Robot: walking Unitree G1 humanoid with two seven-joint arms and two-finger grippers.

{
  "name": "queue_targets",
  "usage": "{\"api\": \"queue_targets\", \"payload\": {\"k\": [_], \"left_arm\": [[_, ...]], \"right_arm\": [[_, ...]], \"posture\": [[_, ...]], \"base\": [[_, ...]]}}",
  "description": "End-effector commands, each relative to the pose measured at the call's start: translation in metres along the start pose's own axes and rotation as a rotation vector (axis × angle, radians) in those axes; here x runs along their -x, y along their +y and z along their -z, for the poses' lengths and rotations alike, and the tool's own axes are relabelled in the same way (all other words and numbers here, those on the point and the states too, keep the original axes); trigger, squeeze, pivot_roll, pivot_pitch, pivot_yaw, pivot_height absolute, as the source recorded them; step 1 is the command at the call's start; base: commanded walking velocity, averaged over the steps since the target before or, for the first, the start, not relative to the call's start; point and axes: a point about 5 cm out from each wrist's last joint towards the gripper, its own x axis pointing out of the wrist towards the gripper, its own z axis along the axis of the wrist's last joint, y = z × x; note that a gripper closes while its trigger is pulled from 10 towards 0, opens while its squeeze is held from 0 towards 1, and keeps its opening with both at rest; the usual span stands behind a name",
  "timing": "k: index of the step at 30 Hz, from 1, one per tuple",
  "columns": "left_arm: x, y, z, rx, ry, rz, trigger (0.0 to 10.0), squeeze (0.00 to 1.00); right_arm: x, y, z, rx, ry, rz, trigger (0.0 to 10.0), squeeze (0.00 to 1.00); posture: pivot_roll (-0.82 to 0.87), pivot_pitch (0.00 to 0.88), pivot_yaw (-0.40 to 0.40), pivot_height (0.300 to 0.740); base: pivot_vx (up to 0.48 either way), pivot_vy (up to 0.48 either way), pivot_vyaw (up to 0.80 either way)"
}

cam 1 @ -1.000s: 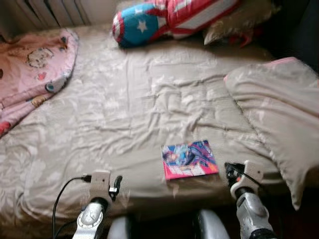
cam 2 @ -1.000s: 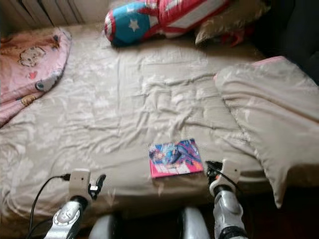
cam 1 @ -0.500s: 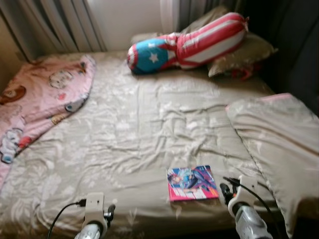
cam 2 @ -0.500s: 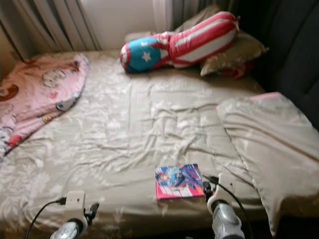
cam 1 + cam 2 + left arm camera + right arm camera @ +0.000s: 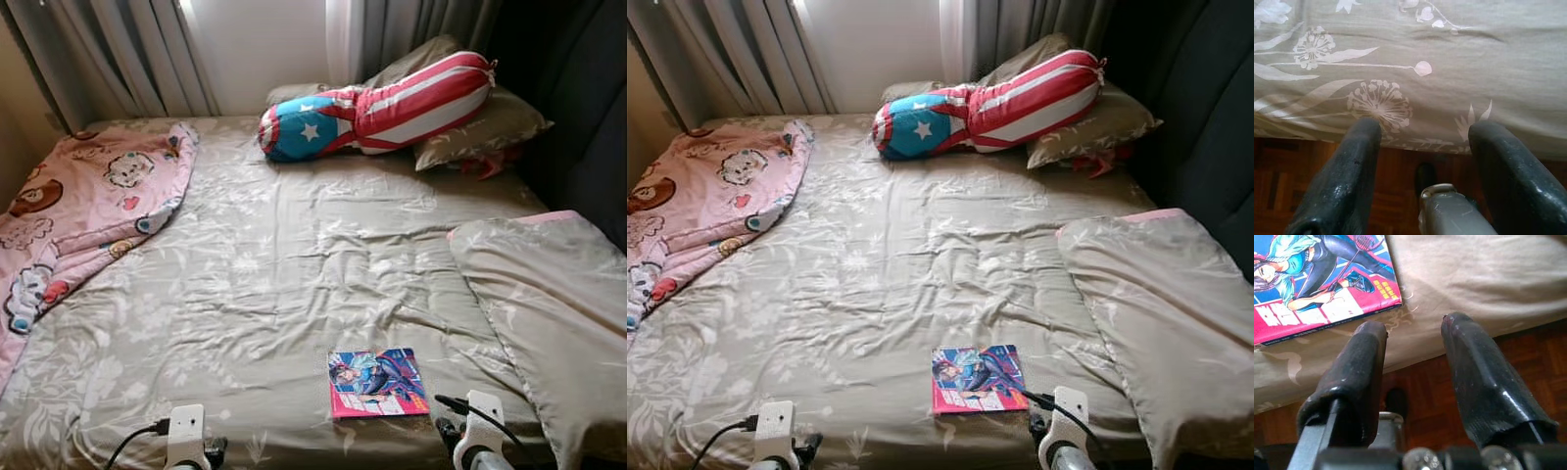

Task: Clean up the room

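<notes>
A colourful comic book (image 5: 376,381) lies flat on the beige floral bed sheet (image 5: 294,255), close to the bed's front edge. My right gripper (image 5: 1413,323) is open, just right of the book (image 5: 1317,284) and over the edge of the bed, nothing between its fingers. My left gripper (image 5: 1422,129) is open too, at the front edge of the sheet (image 5: 1449,58) well left of the book. Only the wrists of both arms (image 5: 186,436) (image 5: 475,431) show at the bottom of the head views.
A pink cartoon blanket (image 5: 69,215) is bunched on the left. A star-and-stripe bolster (image 5: 377,103) rests on pillows at the head. A folded beige duvet (image 5: 549,313) lies at the right. Curtains (image 5: 118,54) hang behind. Wooden floor (image 5: 1528,362) lies below the bed edge.
The camera has tilted up, so the bed's head and curtains come into view and both arms sink to the picture's bottom edge. The book has not moved.
</notes>
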Motion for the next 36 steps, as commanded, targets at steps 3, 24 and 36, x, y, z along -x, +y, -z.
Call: {"api": "queue_targets", "payload": {"k": [3, 24, 36], "left_arm": [[0.0, 0.002, 0.003, 0.026, 0.028, -0.016, 10.0, 0.0], [0.002, 0.004, 0.012, 0.017, 0.065, -0.027, 10.0, 0.0], [0.003, 0.005, 0.014, 0.013, 0.068, -0.027, 10.0, 0.0]], "right_arm": [[0.0, 0.002, 0.002, 0.046, 0.029, -0.011, 10.0, 0.0], [-0.003, 0.013, -0.004, 0.144, 0.034, -0.064, 10.0, 0.0], [-0.004, 0.013, -0.014, 0.176, -0.003, -0.059, 10.0, 0.0]], "posture": [[-0.05, 0.0, -0.037, 0.74], [-0.06, 0.0, -0.009, 0.74], [-0.06, 0.0, -0.009, 0.74]], "base": [[0.0, 0.0, 0.0], [0.0, 0.0, 0.23], [0.0, 0.0, 0.53]]}}
